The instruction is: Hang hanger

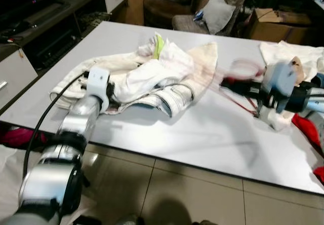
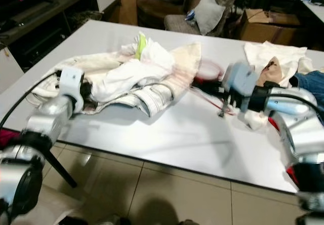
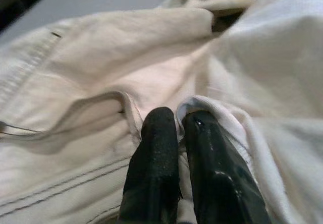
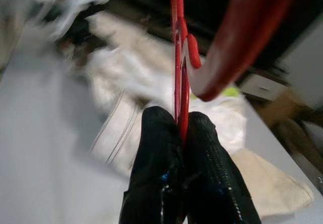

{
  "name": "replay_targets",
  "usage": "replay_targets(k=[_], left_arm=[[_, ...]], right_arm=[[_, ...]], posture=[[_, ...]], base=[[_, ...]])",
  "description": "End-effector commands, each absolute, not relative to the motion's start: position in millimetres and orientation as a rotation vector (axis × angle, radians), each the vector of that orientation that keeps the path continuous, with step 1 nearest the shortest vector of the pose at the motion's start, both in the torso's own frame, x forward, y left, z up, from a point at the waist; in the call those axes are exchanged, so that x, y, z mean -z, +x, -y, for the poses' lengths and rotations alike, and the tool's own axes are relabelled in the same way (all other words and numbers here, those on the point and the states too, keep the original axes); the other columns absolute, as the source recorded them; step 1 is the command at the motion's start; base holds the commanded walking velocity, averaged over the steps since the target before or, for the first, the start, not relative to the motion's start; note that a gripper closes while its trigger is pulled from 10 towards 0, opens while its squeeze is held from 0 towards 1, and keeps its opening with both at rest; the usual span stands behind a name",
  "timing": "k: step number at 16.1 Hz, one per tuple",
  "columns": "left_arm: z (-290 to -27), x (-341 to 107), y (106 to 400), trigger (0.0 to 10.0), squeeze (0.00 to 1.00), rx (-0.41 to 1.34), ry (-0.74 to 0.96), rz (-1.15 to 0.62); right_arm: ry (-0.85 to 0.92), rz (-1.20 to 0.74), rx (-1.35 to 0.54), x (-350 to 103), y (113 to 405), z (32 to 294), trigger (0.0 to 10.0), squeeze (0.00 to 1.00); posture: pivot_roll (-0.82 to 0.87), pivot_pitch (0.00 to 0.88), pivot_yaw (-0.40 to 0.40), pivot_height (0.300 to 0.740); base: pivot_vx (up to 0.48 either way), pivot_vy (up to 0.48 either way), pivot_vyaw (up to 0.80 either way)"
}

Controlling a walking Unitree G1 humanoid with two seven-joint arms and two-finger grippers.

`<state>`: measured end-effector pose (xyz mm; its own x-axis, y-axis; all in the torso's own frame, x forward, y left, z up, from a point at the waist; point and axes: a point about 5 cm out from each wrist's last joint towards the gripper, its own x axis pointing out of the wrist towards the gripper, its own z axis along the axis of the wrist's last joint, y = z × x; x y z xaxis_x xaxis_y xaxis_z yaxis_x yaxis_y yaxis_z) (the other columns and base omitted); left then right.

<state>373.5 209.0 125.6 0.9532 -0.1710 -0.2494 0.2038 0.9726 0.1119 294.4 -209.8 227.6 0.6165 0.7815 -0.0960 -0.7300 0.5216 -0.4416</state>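
I'm looking down on a grey table (image 1: 202, 139) with a heap of white clothing (image 1: 147, 75) spread ahead of my left gripper (image 3: 179, 120), whose fingers are pinched together on a fold of that cloth. My right gripper (image 4: 182, 120) is clamped tight on the thin red hanger (image 4: 177, 57), held above the table. The hanger runs straight out from the fingertips toward the clothing, its hook (image 4: 237, 37) curving back over the gripper.

A blurred thin red plastic hanger (image 1: 242, 83) juts from the right gripper (image 1: 228, 86), beside the crumpled white cloth garment (image 1: 152, 75).
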Motion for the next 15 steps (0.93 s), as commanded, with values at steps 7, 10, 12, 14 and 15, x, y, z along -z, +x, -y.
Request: replay_targets(k=[7,10,12,14,15], left_arm=[[-203,-201,307,10.0,1.0,0.508,-0.175,0.205],[-181,-225,291,10.0,1.0,0.501,-0.33,0.32],[-165,-214,288,10.0,1.0,0.467,-0.338,0.283],[-153,-202,283,10.0,1.0,0.458,-0.285,0.238],[-147,-195,281,10.0,1.0,0.449,-0.271,0.217]], right_arm=[[-0.145,-0.042,-0.472,-209,295,196,10.0,0.0],[-0.116,0.011,-0.305,-206,291,184,10.0,0.0],[-0.069,-0.032,-0.206,-195,284,175,10.0,0.0],[-0.001,-0.015,-0.196,-191,278,170,10.0,0.0],[0.045,-0.007,-0.181,-187,275,169,10.0,0.0]], posture=[[-0.05,0.0,0.038,0.74],[-0.05,0.0,0.032,0.74],[-0.05,0.0,0.028,0.74],[-0.05,0.0,0.028,0.74],[-0.05,0.0,0.024,0.74]], base=[[0.0,0.0,0.0],[0.0,0.0,0.0],[0.0,0.0,0.0],[0.0,0.0,0.0],[0.0,0.0,0.0]])
